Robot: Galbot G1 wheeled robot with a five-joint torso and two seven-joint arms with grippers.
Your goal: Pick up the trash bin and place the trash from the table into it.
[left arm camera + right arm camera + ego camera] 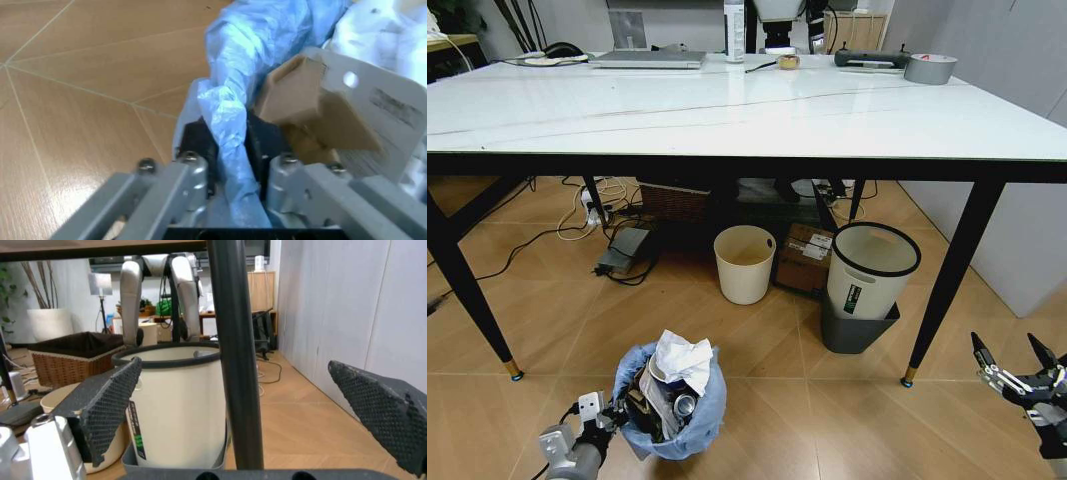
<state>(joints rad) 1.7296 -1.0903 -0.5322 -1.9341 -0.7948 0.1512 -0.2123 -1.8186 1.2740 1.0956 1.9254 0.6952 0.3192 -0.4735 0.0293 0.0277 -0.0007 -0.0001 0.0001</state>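
The trash bin [674, 405] stands on the wooden floor in front of the counter [727, 110], below its near edge and toward the near left leg. Its light-blue bag liner [233, 100] bulges over the rim, and the bin is stuffed with trash: a white paper wad [682, 360] on top, a brown cardboard piece [300, 95] and a white packet [380, 105] beside it.

The left claw [612, 418] reaches in low from the left, arm slanting down toward the floor, and is clamped on the trash bin at its rim; the left wrist view shows a twisted fold of the liner pinched between the fingers [193, 165].

The right claw [1017, 365] hangs low at the right, past the counter's near right leg [233, 355], fingers spread wide apart and holding nothing. Through the gap between its pads [110, 402] stands the white bin with a black rim [177, 405], under the counter beside the cream bin [744, 263].
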